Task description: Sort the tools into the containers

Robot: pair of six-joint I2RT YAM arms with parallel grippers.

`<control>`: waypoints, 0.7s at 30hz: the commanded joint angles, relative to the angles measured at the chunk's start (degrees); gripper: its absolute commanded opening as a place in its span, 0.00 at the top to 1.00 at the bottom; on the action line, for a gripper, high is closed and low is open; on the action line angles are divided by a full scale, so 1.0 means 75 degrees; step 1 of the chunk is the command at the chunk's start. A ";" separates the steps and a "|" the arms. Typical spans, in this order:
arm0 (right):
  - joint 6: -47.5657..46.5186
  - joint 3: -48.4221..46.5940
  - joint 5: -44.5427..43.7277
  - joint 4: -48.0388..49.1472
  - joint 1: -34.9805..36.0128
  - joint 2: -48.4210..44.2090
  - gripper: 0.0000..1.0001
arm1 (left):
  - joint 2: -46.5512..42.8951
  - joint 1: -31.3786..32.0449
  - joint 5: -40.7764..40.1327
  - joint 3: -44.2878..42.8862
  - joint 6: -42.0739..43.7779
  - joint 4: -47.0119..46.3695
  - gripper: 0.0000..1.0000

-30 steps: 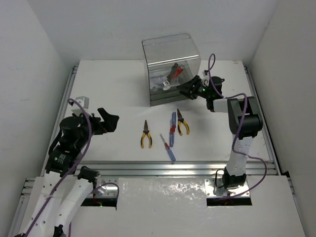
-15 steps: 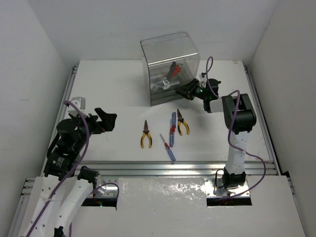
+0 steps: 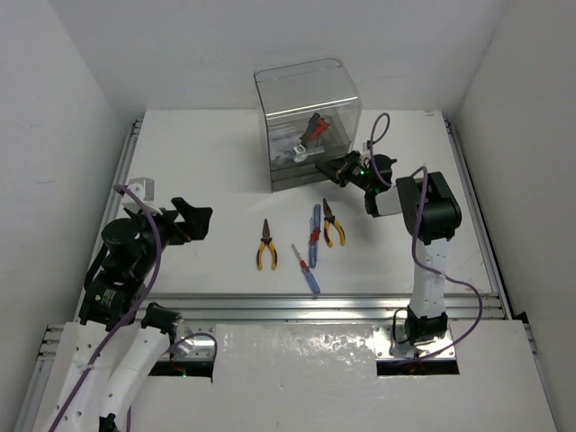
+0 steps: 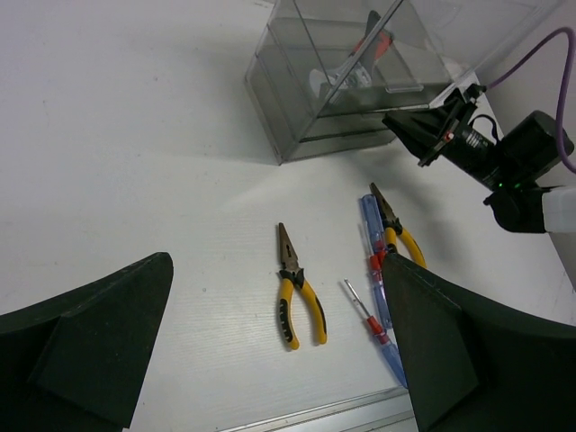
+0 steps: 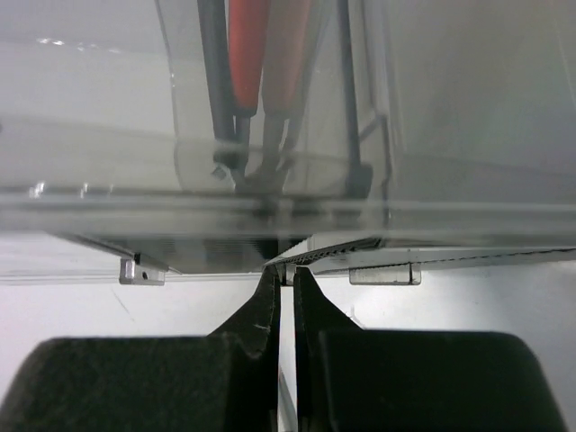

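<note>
**A:** From above, what was the room like?

**B:** A white counter (image 3: 198,153) between bare white walls. One clear container (image 3: 306,99) stood at the back. In front lay two pairs of yellow-handled pliers, the left pliers (image 3: 265,247) and the right pliers (image 3: 333,225), with three red-and-blue screwdrivers between them.

**A:** And the arms?

**B:** The left tool (image 3: 193,219) gaped wide and empty, well apart from everything. The right tool (image 3: 335,167) sat at the container's front.

**A:** The left wrist view?

**B:** Same five pieces. A red-handled wrench (image 4: 378,40) lay inside the container.

**A:** The right wrist?

**B:** Its fingers (image 5: 252,333) were narrowed to a slit at the container's lower edge. I couldn't tell whether they pinched it.
</note>
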State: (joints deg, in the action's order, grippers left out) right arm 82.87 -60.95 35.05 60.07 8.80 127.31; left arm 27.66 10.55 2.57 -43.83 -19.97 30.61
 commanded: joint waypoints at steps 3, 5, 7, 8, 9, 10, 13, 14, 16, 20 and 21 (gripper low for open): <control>0.0025 0.0976 -0.0758 0.1364 0.0596 -0.0730 1.00 | -0.0079 0.0035 -0.0038 -0.0085 0.0061 -0.0413 0.00; 0.0071 0.1457 -0.0911 0.1645 0.0702 -0.0895 1.00 | -0.0114 0.0035 -0.0038 -0.0073 0.0061 -0.0413 0.00; 0.0130 0.1831 -0.0958 0.1972 0.0749 -0.1071 1.00 | -0.0137 0.0047 -0.0038 -0.0073 0.0061 -0.0425 0.00; 0.0211 0.1949 -0.0947 0.2067 0.0737 -0.1118 1.00 | -0.0149 0.0035 -0.0038 -0.0073 0.0061 -0.0425 0.00; 0.0259 0.2229 -0.0958 0.2161 0.0749 -0.1165 1.00 | -0.0161 0.0035 -0.0026 -0.0062 0.0061 -0.0425 0.00; 0.0317 0.2383 -0.0935 0.2429 0.0749 -0.1293 1.00 | -0.0172 0.0035 -0.0038 -0.0062 0.0061 -0.0425 0.00; 0.0306 0.3039 -0.0900 0.2712 0.0749 -0.1657 1.00 | -0.0207 0.0035 -0.0049 -0.0062 0.0061 -0.0425 0.00; 0.0294 0.3203 -0.0900 0.2748 0.0772 -0.1762 1.00 | -0.0219 0.0035 -0.0049 -0.0062 0.0061 -0.0425 0.00; 0.0178 0.3508 -0.0806 0.2830 0.0784 -0.2008 1.00 | -0.0219 0.0035 -0.0038 -0.0050 0.0061 -0.0437 0.00; -0.0068 0.3859 -0.0525 0.2655 0.0796 -0.2500 0.85 | -0.0219 0.0035 -0.0026 -0.0062 0.0061 -0.0425 0.00; -0.0185 0.3861 -0.0420 0.2469 0.0807 -0.2652 0.70 | -0.0219 0.0035 -0.0014 -0.0050 0.0061 -0.0437 0.00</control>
State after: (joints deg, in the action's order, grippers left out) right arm 85.36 -32.64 29.06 72.75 14.20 111.92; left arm 26.50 10.55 2.57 -43.83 -19.97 29.91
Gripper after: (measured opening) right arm 0.230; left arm 0.996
